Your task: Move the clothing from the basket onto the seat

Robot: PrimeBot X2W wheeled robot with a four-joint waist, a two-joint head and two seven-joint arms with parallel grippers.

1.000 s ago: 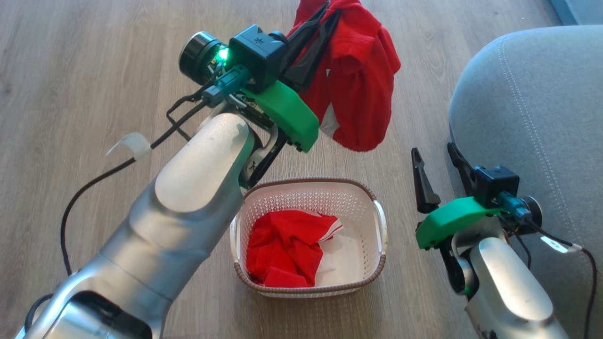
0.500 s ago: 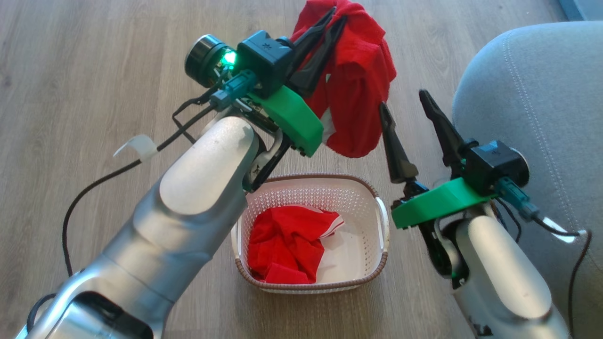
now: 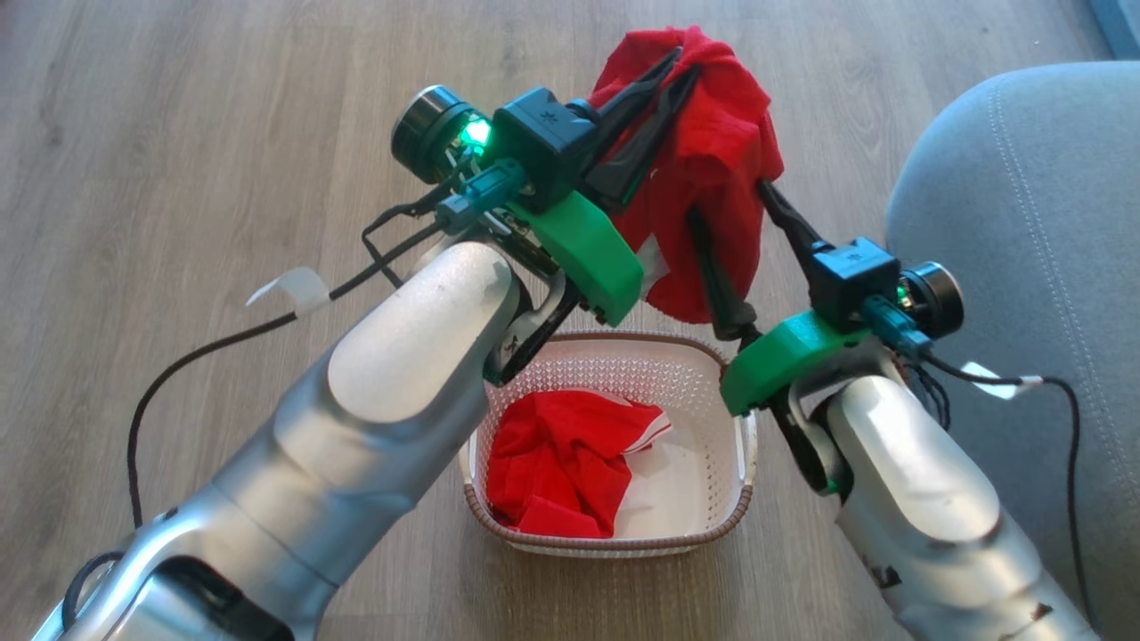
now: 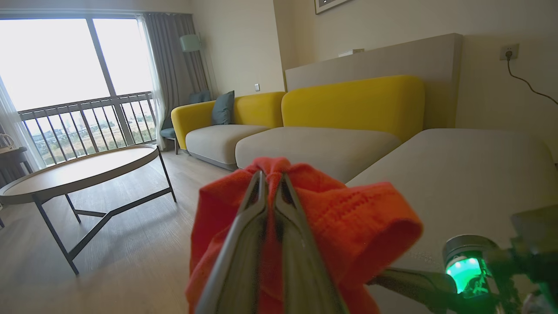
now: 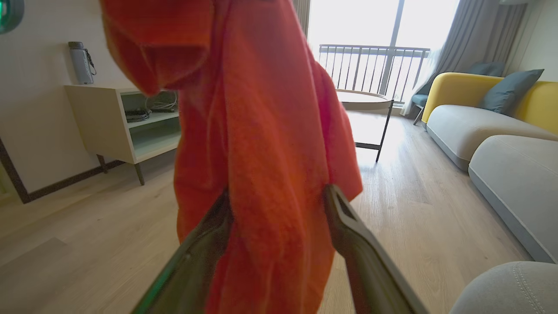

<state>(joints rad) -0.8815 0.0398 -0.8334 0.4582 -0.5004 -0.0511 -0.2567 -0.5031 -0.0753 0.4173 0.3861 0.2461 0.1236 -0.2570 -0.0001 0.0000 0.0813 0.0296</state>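
Holding a bright red soft fabric garment [image 3: 712, 178] clamped in the closed left gripper [image 3: 684, 64] above the cream-white perforated plastic basket [image 3: 704, 392] while straddling the hanging fabric with the open right gripper [image 3: 730, 200], presumably to take it over from the left.

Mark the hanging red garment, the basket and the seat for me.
hanging red garment [image 3: 726, 151], head view, its draped middle.
basket [image 3: 614, 369], head view, far inner wall.
seat [image 3: 1024, 223], head view, bare cushion top.
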